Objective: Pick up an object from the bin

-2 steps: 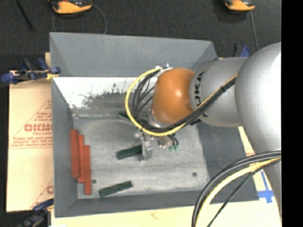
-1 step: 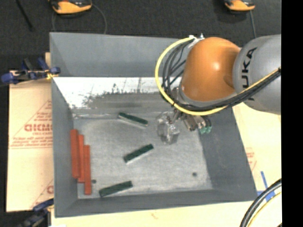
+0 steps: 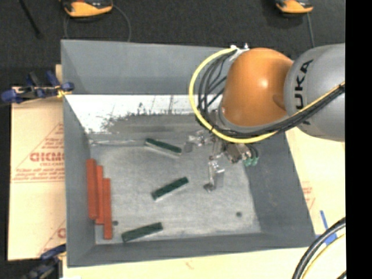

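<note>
Camera view, working from the near wall of the grey metal bin (image 3: pixel 74 185) back: closest to you, one dark green flat strip (image 3: pixel 142 232) lies almost along the front wall, well apart from the claw. To its left in the view, a bundle of red-orange straight sticks (image 3: pixel 93 190) runs along the left wall, also far off.

Next comes the piece your move likely turns on: a second dark green flat strip (image 3: pixel 170 188) on the bare floor near the middle of the bin. The claw (image 3: pixel 211 182) hangs just beside it, toward the view's right, apart from it and not over it. The strip's long axis slants from lower left up to upper right, so its raised-in-view end points roughly at the claw. By my judgement you would need to shift toward the view's left and close across the narrow width, at right angles to that slant, not along it.

You cannot tell from this angle whether the claw is apart or together; nothing shows clamped in it.

Farthest back, a third dark green flat strip (image 3: pixel 163 146) lies near the rear wall, up and left of the claw, tilted the opposite way.
</note>
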Available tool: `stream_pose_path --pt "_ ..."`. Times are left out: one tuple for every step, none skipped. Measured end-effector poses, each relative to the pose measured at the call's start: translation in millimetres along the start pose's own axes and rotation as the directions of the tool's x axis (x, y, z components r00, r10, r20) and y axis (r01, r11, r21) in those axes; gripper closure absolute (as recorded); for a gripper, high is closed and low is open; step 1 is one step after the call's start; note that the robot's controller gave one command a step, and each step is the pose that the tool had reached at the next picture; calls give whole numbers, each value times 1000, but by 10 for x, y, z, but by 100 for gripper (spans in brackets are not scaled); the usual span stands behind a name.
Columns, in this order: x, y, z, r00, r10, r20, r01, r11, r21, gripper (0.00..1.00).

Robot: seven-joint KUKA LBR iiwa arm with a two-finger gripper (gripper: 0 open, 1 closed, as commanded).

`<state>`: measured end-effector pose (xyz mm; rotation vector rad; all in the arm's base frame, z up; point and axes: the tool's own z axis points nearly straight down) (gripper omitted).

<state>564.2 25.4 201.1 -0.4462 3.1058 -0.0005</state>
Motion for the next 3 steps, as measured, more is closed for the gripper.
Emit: stream_pose_path --pt "-265 272 1179 985 -170 -6 170 985 -2 0" --pt "-283 268 1141 986 -166 0 166 986 -1 100" --pt "-25 571 -354 979 -206 7 206 979 3 100"
